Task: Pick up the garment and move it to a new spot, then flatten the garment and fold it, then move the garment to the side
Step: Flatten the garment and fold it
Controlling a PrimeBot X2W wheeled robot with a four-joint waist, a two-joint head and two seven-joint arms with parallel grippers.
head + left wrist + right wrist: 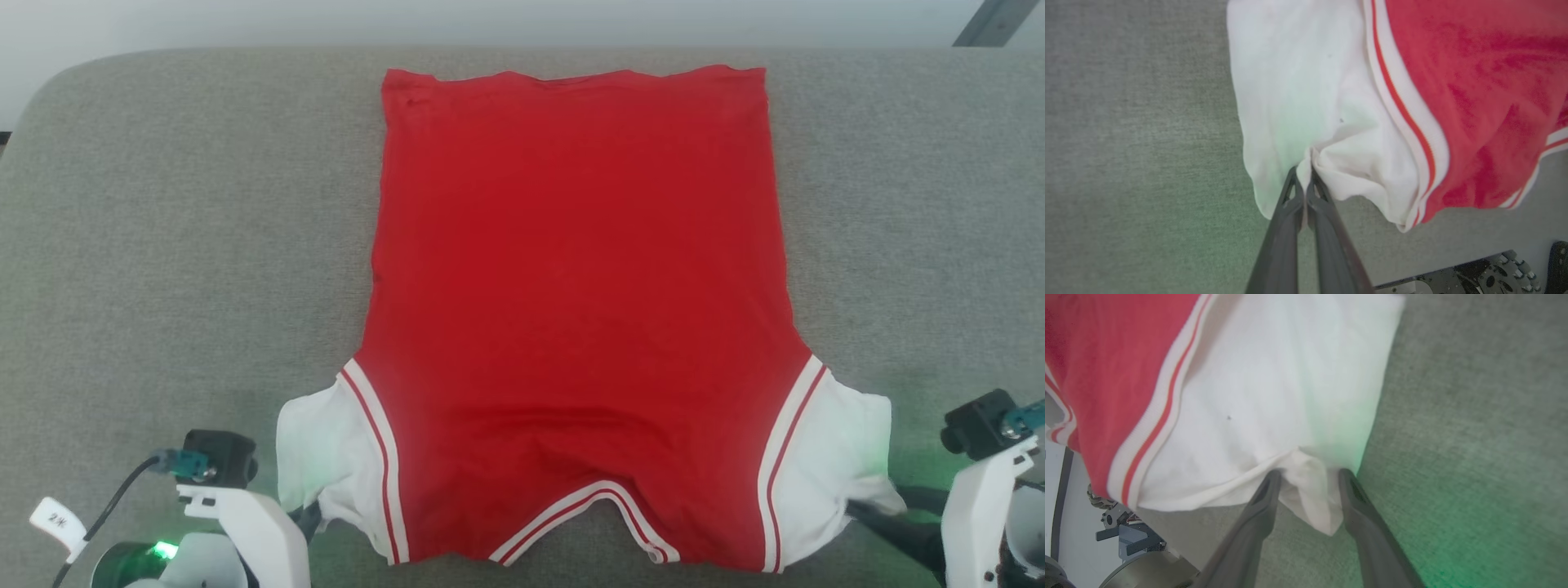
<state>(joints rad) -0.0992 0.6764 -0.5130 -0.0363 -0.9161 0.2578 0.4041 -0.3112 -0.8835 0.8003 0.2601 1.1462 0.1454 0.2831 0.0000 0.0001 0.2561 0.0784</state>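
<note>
Left gripper (1304, 183) pinches a white sleeve of the garment (571, 286). Right gripper (1309, 482) stands spread, the other sleeve's cloth seemingly loose between its fingers.

Red garment (571, 286), white sleeves, spread flat on grey surface (163, 245), neckline at near edge.

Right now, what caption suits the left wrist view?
Left pincer pinches the garment by its white sleeve over grey upholstery.
</note>
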